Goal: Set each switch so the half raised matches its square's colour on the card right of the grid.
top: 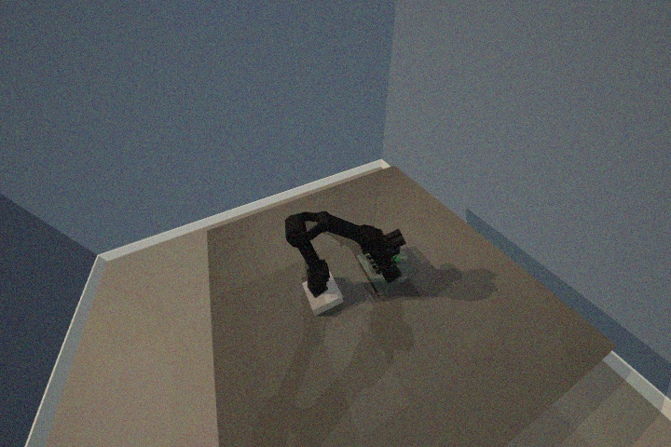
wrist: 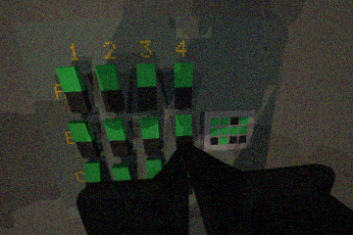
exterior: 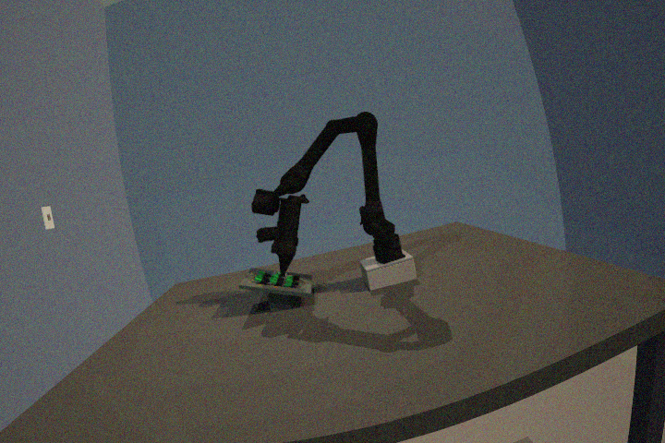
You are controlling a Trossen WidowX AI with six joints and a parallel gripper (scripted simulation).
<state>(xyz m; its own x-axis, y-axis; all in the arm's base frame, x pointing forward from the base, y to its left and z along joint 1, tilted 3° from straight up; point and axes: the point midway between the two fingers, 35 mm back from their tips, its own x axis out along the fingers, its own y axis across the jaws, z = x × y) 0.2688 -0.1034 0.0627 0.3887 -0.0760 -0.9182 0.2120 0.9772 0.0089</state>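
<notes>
A bare test room: plain blue walls (exterior: 291, 77) meet in a corner behind a brown surface (exterior: 448, 339), with a white wall plate (exterior: 47, 217) left of it and pale skirting (top: 241, 210).

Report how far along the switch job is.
Done: no flip is confirmable; the far row's switches look alike, though the card shows dark third there. In hand: the shut hand sits low over the panel at column 4, just nearer than the middle row's green half. Left: remaining mismatches, then lifting clear.
</notes>
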